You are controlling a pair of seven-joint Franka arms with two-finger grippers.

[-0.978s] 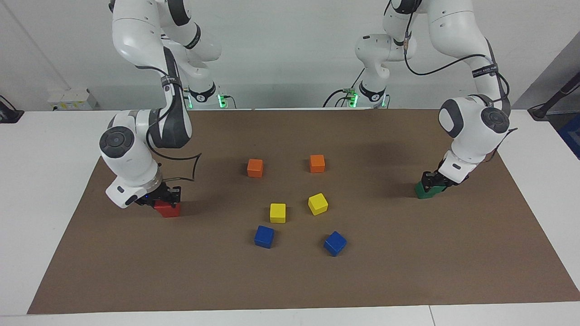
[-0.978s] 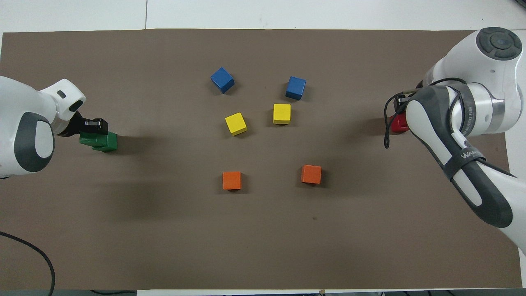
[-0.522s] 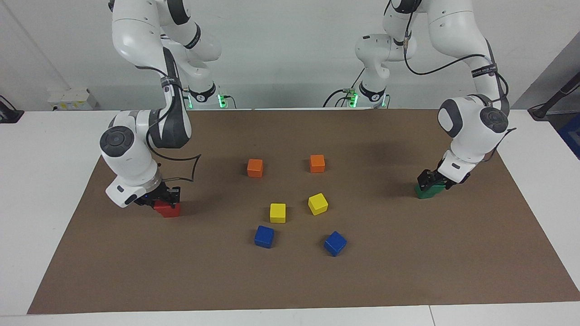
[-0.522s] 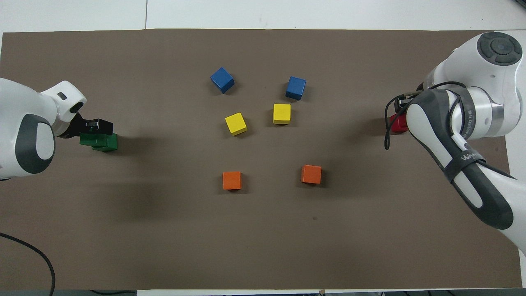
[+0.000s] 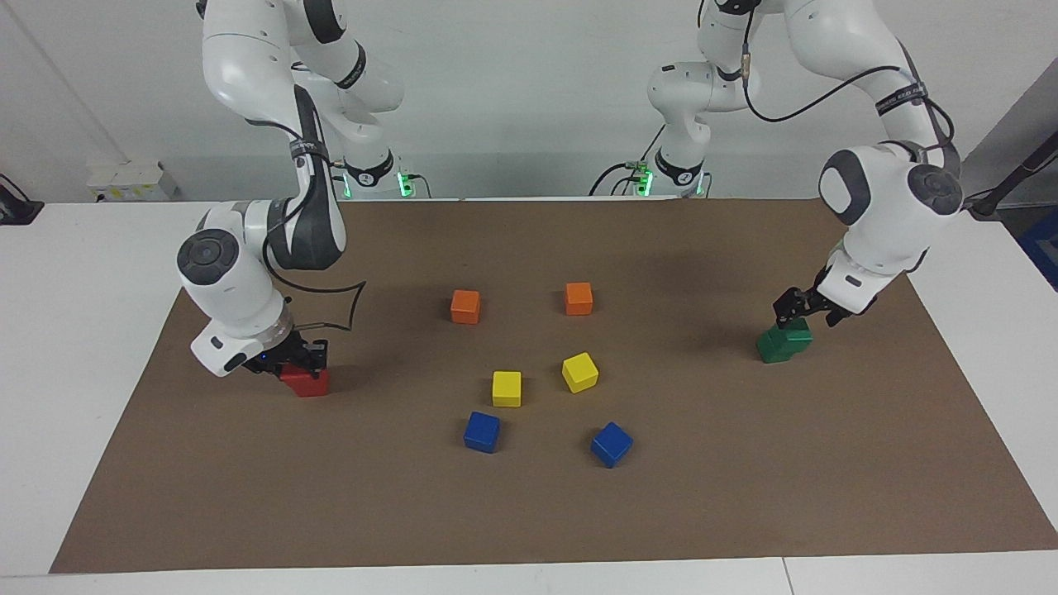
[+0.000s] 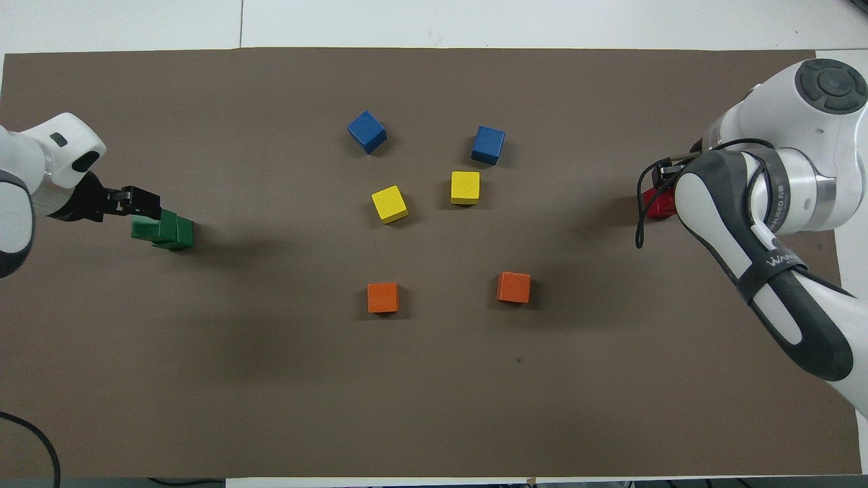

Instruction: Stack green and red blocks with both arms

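Two dark green blocks stand as a slightly skewed stack, the upper one [image 5: 791, 334] on the lower one [image 5: 772, 352], at the left arm's end of the mat; the stack also shows in the overhead view [image 6: 165, 230]. My left gripper [image 5: 798, 307] is open and empty just above the stack, clear of it. The red blocks [image 5: 307, 382] sit at the right arm's end. My right gripper [image 5: 297, 357] is down on them and hides the upper red part. In the overhead view the right arm covers most of the red [image 6: 656, 203].
Two orange cubes [image 5: 465, 307] [image 5: 579, 298], two yellow cubes [image 5: 507, 388] [image 5: 580, 372] and two blue cubes [image 5: 482, 431] [image 5: 612, 444] lie in the middle of the brown mat [image 5: 744, 496], between the two stacks.
My left gripper has let go of the upper green block and risen off the stack toward the mat's edge. My right arm has shifted only slightly; the red blocks have not moved.
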